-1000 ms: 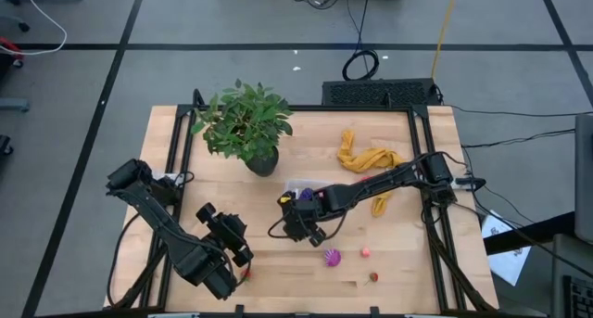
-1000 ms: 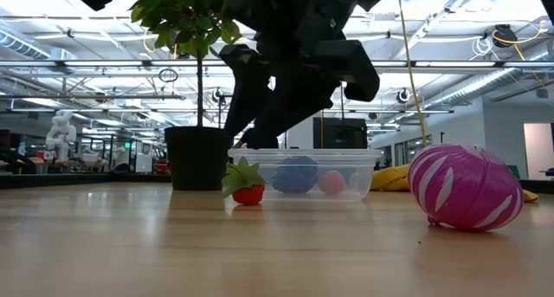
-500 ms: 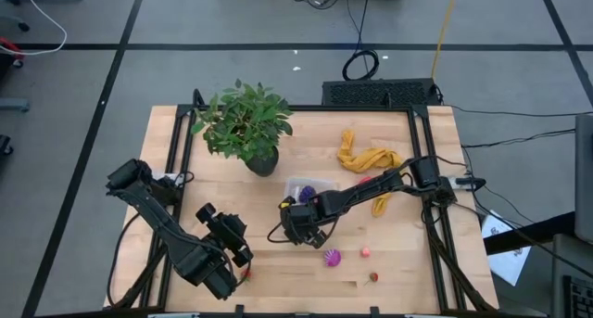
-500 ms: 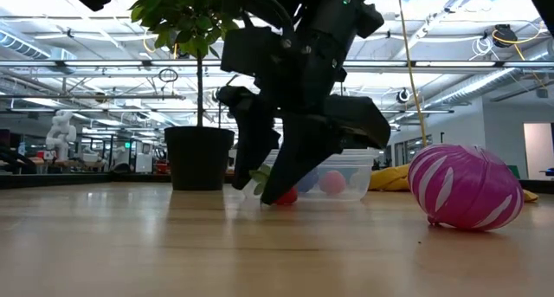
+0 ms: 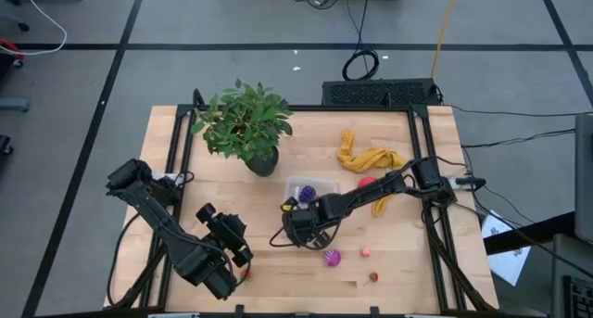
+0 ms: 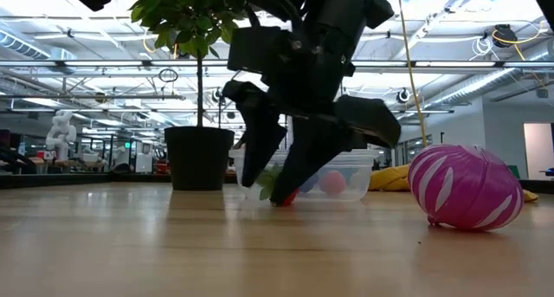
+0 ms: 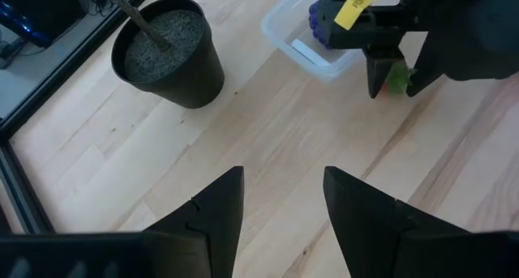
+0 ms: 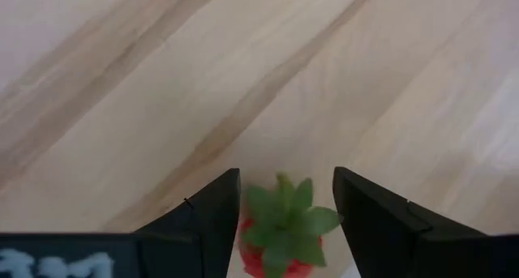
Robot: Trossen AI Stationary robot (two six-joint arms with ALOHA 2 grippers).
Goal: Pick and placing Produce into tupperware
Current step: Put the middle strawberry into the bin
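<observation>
The tupperware (image 5: 310, 190) stands mid-table and holds a purple piece (image 5: 307, 195) and a pink piece (image 6: 331, 183). On its near side a red strawberry with green leaves (image 8: 280, 229) lies on the wood. My right gripper (image 5: 298, 230) is lowered over the strawberry, open, with one finger on each side of it. Loose produce lies on the table's near right: a magenta bumpy piece (image 5: 332, 257), a pink one (image 5: 366, 252) and a small strawberry (image 5: 374, 277). My left gripper (image 7: 280, 205) hovers open at the near left with nothing between its fingers. My right gripper comes at the strawberry's leafy top (image 8: 284, 209) slanting down from the table's right. Its fingers (image 8: 215, 221) stand close on both sides of the strawberry, which rests on the table. Whether they touch it I cannot tell.
A potted plant (image 5: 246, 123) stands far left of the tupperware. A mustard-yellow cloth (image 5: 366, 159) lies at the far right with a red piece (image 5: 365, 181) beside it. Another red piece (image 5: 246, 273) lies by my left arm at the near edge.
My right gripper has gone down toward the table and a little toward its near edge, tipping more steeply. Its fingers now stand around the strawberry. In the low view the strawberry sits slightly farther toward the table's right than before.
</observation>
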